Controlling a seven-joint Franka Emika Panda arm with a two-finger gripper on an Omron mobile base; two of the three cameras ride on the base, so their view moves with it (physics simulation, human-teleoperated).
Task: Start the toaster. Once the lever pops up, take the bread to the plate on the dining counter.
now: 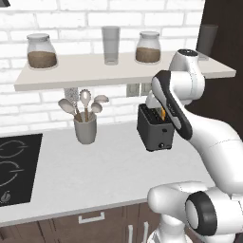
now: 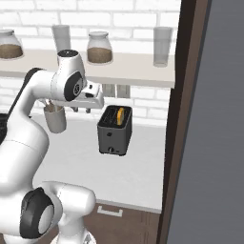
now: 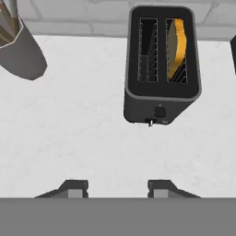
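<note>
The boxy matte-black toaster (image 3: 162, 69) stands on the smooth white counter (image 3: 83, 133) at one o'clock from the gripper (image 3: 119, 188); the jaws hang apart, empty, above it; the tan, brown-crusted bread (image 3: 177, 48) sits upright in the right slot; a tapered grey utensil cup (image 3: 20, 53) lies at ten o'clock.

A white brick wall (image 1: 47, 19) is running along the far side, carrying a shelf (image 1: 85, 73) above a white counter (image 1: 95, 175); a dark panel (image 2: 209, 143) is standing at right.
</note>
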